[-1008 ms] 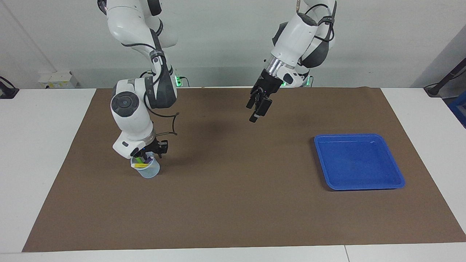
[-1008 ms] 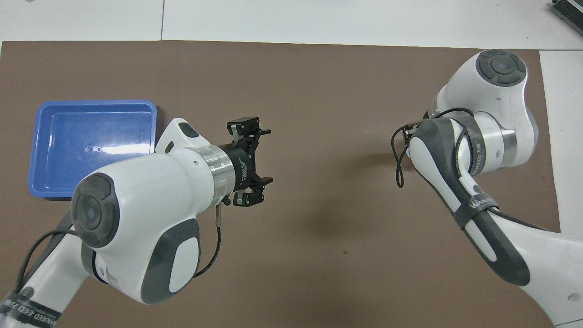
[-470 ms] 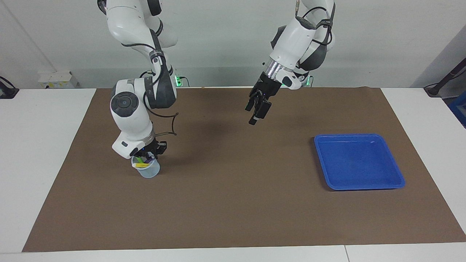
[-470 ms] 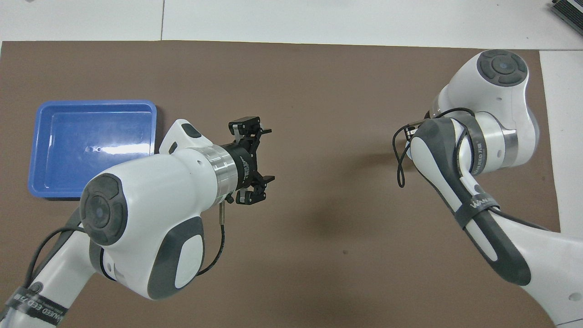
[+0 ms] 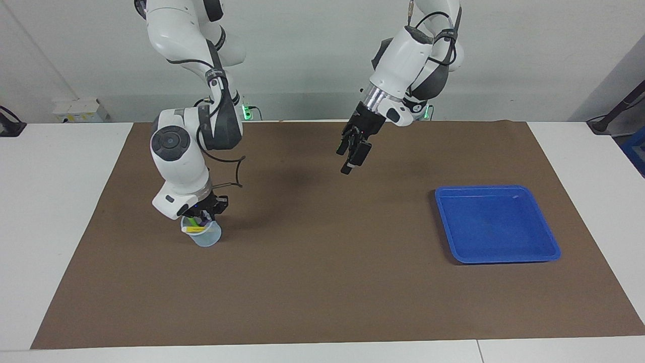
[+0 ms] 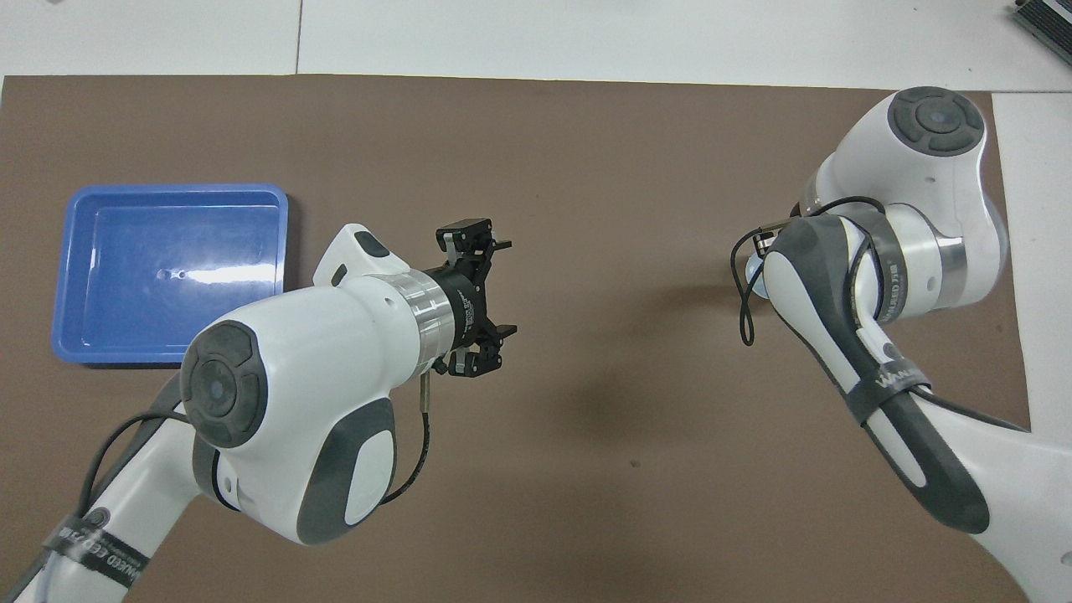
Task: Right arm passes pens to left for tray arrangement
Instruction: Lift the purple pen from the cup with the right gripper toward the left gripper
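Note:
A small translucent cup (image 5: 207, 237) stands on the brown mat toward the right arm's end of the table and holds the pens (image 5: 194, 229): yellow, green and purple. My right gripper (image 5: 205, 213) reaches down into the cup's mouth and is shut among the pen tops, with the purple one directly under its fingertips. In the overhead view the right arm hides both the cup and that gripper. My left gripper (image 5: 348, 159) (image 6: 502, 289) hangs open and empty over the middle of the mat. The blue tray (image 5: 496, 258) (image 6: 167, 189) lies empty toward the left arm's end.
The brown mat (image 5: 322, 282) covers most of the white table (image 5: 60, 212). A black cable (image 5: 237, 174) loops beside the right wrist.
The right gripper's fingers have closed at the cup's mouth. The left gripper has drifted a little toward the right arm's end, staying open.

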Controlling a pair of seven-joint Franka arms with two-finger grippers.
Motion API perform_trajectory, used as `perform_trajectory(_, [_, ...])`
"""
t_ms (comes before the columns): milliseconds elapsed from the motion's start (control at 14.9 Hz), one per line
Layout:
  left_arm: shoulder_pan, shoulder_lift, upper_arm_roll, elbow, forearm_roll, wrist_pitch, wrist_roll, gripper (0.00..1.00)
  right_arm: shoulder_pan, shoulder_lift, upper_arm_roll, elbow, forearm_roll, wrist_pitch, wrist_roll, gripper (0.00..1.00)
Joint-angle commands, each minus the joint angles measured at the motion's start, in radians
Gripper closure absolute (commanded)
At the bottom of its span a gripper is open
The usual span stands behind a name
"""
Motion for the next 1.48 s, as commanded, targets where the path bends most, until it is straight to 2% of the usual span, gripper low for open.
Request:
perform_trajectory(0, [-0.026, 0.005, 0.013, -0.010, -0.015, 0.042, -0.037, 0.00, -0.035, -0.043, 0.009, -0.016, -0.006, -0.040, -0.042, 0.86])
perform_trajectory(202, [-0.037, 0.010, 0.013, -0.009, -0.015, 0.040, -0.102, 0.00, -0.051, -0.060, 0.009, -0.016, 0.003, -0.060, -0.073, 0.91])
perform_trajectory(538, [-0.055, 0.013, 0.013, -0.001, -0.015, 0.031, -0.152, 0.00, -0.077, -0.135, 0.009, -0.005, 0.031, -0.128, -0.109, 0.92])
perform_trajectory(672, [-0.057, 0.014, 0.013, -0.001, -0.015, 0.040, -0.224, 0.00, -0.086, -0.164, 0.003, 0.033, 0.109, -0.174, -0.112, 0.92])
perform_trajectory(873, [-0.069, 0.022, 0.013, -0.001, -0.015, 0.042, -0.255, 0.00, -0.090, -0.166, 0.003, 0.159, 0.175, -0.302, -0.108, 0.92])
perform_trajectory(1008, [-0.070, 0.022, 0.013, -0.001, -0.015, 0.054, -0.258, 0.00, -0.093, -0.168, 0.000, 0.207, 0.229, -0.362, -0.100, 0.92])
perform_trajectory(1209, [-0.072, 0.028, 0.013, 0.005, -0.015, 0.071, -0.258, 0.00, -0.121, -0.177, -0.001, 0.216, 0.353, -0.393, -0.059, 0.92])
perform_trajectory(1411, [-0.092, 0.045, 0.013, 0.043, -0.015, 0.069, -0.316, 0.00, -0.109, -0.178, 0.009, 0.211, 0.471, -0.375, 0.097, 0.92])
